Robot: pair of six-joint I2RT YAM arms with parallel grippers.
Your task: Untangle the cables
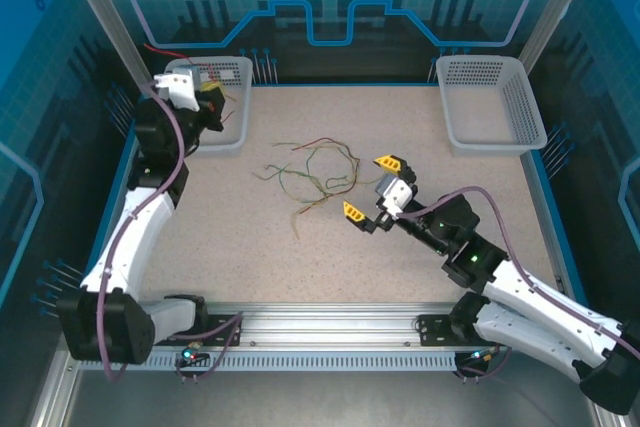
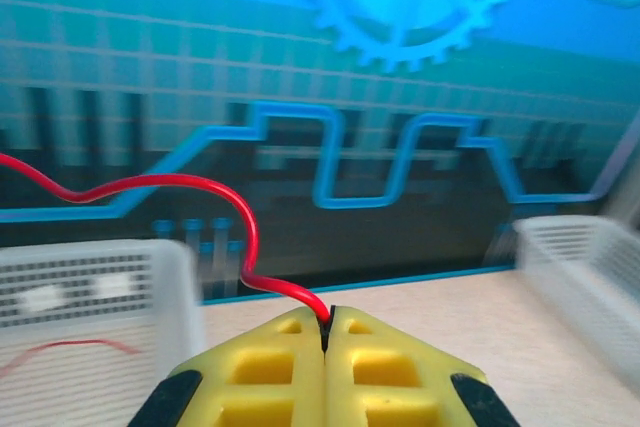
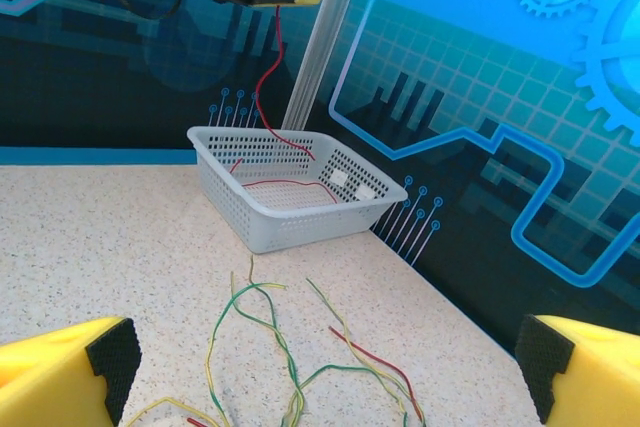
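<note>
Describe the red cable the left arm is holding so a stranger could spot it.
Find the white basket at the far-left corner of the table. Above it, the left claw is shut on one red cable dangling into the basket. Unlike the loose central tangle, it hangs in midair.

Red cable (image 2: 190,180), yellow-green and red cables (image 1: 322,183), white perforated basket (image 1: 492,107), speckled beige table (image 1: 250,257), yellow fingers (image 3: 45,379), black pads (image 3: 112,362)
</note>
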